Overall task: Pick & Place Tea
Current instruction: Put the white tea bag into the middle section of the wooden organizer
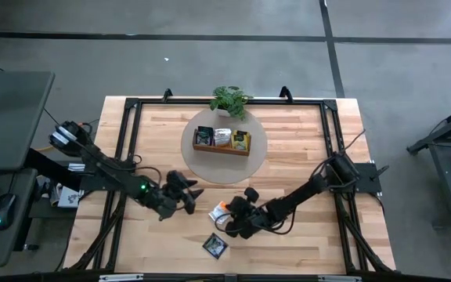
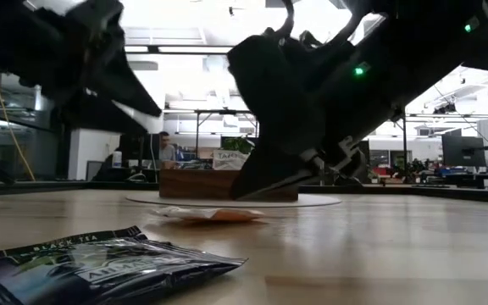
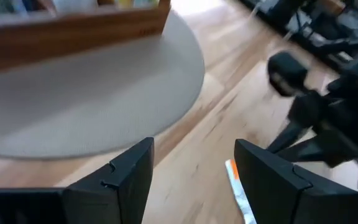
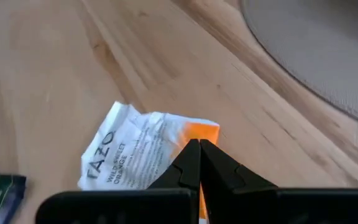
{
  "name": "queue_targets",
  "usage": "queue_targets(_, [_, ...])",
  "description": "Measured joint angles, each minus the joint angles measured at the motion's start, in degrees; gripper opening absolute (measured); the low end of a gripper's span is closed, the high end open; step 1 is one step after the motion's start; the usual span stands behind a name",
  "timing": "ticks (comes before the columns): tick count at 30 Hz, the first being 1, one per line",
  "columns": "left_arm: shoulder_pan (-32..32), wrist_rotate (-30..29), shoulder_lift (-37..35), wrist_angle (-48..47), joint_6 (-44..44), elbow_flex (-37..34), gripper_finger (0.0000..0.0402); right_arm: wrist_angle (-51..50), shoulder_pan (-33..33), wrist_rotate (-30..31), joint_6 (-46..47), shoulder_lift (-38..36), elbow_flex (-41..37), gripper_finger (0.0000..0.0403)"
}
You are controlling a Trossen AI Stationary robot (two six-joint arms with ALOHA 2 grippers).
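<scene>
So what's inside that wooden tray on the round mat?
The wooden tray holds tea sachets standing in its compartments: one dark, one pale, one yellow. How many are stacked behind them is hidden. The potted plant stands behind the tray.

Crumpled orange sachet [image 4: 148, 155] beside dark sachet [image 1: 215, 246]

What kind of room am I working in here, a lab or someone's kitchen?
Most likely a lab or open-plan office, not a kitchen. The wooden table sits in a black metal frame on a bare concrete floor, and the low view shows desks with monitors and a seated person behind.
</scene>
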Motion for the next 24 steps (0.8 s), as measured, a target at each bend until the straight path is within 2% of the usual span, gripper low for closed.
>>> queue_targets(3, [0.30,1.62,2.66,0.98,-1.77,0.00,0.0221,1.06,0.38,-2.82,-9.19,-0.02,0.00,0.0000])
queue_targets(8, [0.16,2.77,6.62,4.45,-3.95,0.00,0.0221,2.45,-0.90,-13.30,-24.95,-0.13,0.00,0.0000])
queue_targets(12, [0.18,5.28,7.91,7.09,-4.26,0.04,0.0221,2.20,-3.07,-18.10,-30.89,-0.15,1.03,0.0000])
queue_targets(16, [0.16,6.07,8.80,7.96,-4.29,0.30,0.0221,0.63,-4.71,-19.78,-36.06,-0.15,3.22,0.0000])
queue_targets(24, [0.16,7.07,8.80,7.89,-4.29,0.31,0.0221,-15.43,-7.07,-24.59,-45.90,-0.24,11.02,0.0000])
